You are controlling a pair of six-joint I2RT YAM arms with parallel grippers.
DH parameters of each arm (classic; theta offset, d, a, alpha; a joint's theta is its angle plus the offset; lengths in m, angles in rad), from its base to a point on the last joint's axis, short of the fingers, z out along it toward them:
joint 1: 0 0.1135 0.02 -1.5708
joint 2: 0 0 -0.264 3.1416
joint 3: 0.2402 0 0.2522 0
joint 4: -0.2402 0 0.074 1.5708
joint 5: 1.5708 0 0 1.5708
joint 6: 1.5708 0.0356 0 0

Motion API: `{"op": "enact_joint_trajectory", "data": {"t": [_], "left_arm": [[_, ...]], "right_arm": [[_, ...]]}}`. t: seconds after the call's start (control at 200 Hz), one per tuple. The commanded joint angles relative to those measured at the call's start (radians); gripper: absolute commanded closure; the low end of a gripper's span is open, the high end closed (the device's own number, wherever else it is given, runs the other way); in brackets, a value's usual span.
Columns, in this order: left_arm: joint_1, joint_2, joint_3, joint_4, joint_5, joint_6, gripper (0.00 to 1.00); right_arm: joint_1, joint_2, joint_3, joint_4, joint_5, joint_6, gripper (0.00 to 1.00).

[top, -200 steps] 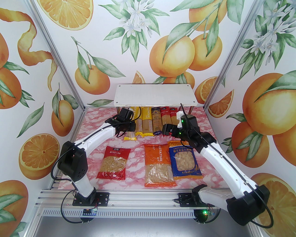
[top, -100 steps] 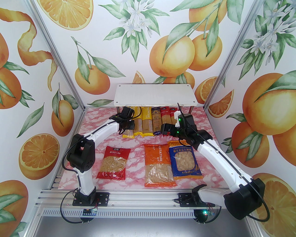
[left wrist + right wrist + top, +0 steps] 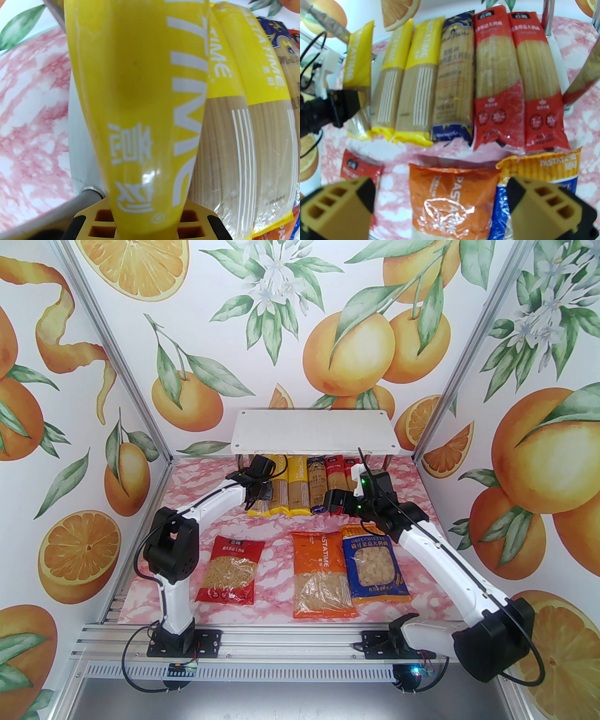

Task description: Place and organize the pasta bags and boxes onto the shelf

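Note:
My left gripper (image 3: pixel 261 493) is shut on a yellow spaghetti pack (image 3: pixel 140 105), held at the left end of the shelf's lower board (image 3: pixel 77 140). That pack (image 3: pixel 259 509) lies beside two more yellow packs (image 3: pixel 296 488), a dark blue one (image 3: pixel 318 486) and two red ones (image 3: pixel 496 93) under the shelf's white top board (image 3: pixel 314 432). My right gripper (image 3: pixel 440 206) hangs open in front of the row, over the far end of the orange bag (image 3: pixel 450 194). A red bag (image 3: pixel 229 570), the orange bag (image 3: pixel 321 575) and a blue bag (image 3: pixel 375 570) lie flat on the table.
Chrome shelf legs (image 3: pixel 547 18) stand at the right end of the row, and another leg (image 3: pixel 54 14) is just left of the held pack. Metal frame posts and printed walls close in both sides. The pink marble table (image 3: pixel 197 483) lies bare left of the shelf.
My left arm has reached farther in, sliding the yellow pack back and right against the other yellow packs. The right gripper has drifted slightly left and toward the shelf, still open.

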Motion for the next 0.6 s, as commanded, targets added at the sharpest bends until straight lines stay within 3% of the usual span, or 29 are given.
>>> {"op": "enact_joint_trajectory", "data": {"t": [0.0,0.24,0.325,0.42,0.595], "left_arm": [[0.013,0.017,0.107,0.081,-0.076,-0.056,0.99],[0.012,0.072,0.127,0.065,-0.086,-0.090,0.88],[0.012,0.076,0.126,0.066,-0.084,-0.092,0.70],[0.011,0.078,0.128,0.067,-0.087,-0.082,0.42],[0.011,0.073,0.129,0.069,-0.098,-0.057,0.31]], "right_arm": [[-0.005,0.003,0.011,0.015,-0.017,-0.013,0.02],[-0.005,-0.002,0.014,-0.006,-0.006,-0.033,0.01],[-0.005,-0.003,0.014,-0.006,-0.006,-0.032,0.02],[-0.005,-0.001,0.013,-0.005,-0.009,-0.032,0.01],[-0.005,-0.004,0.011,-0.007,-0.011,-0.032,0.01]]}}
